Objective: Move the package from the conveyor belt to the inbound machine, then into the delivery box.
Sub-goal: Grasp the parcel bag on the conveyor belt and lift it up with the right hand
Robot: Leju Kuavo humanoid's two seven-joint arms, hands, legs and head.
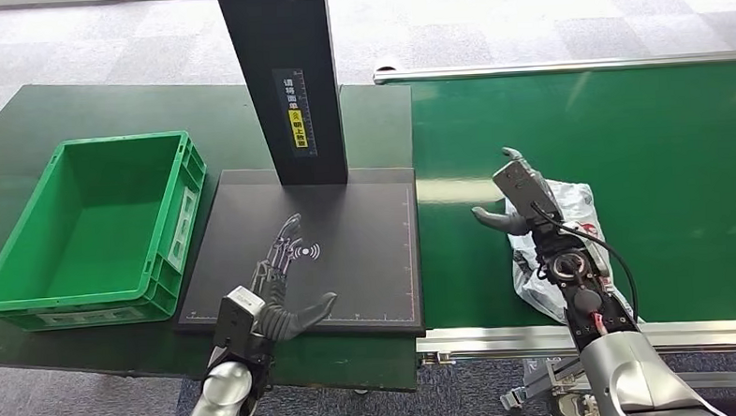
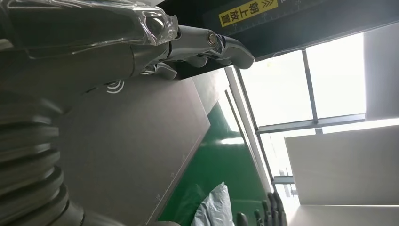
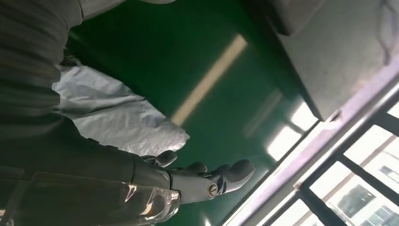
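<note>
Because the crumpled white-grey plastic mailer package (image 1: 561, 246) is lying loose and slack on the green conveyor belt (image 1: 662, 158), near its near edge, a closing grasp is at risk of pinching only a fold of film; the bag could then sag, slide out, or drag along the belt rather than lift. A grip taken too far toward the far end could also be leaving most of the bag hanging free. The right robot hand (image 1: 518, 197) is hovering over the far-left part of the package, palm down, fingers spread apart and thumb sticking out to the left, holding nothing; whether it is touching the film I cannot tell. The left robot hand (image 1: 283, 287) is waiting, empty, fingers extended, above the flat black inbound machine plate (image 1: 367, 264) on the dark desk (image 1: 23, 120), right of the empty green plastic crate (image 1: 173, 235).
</note>
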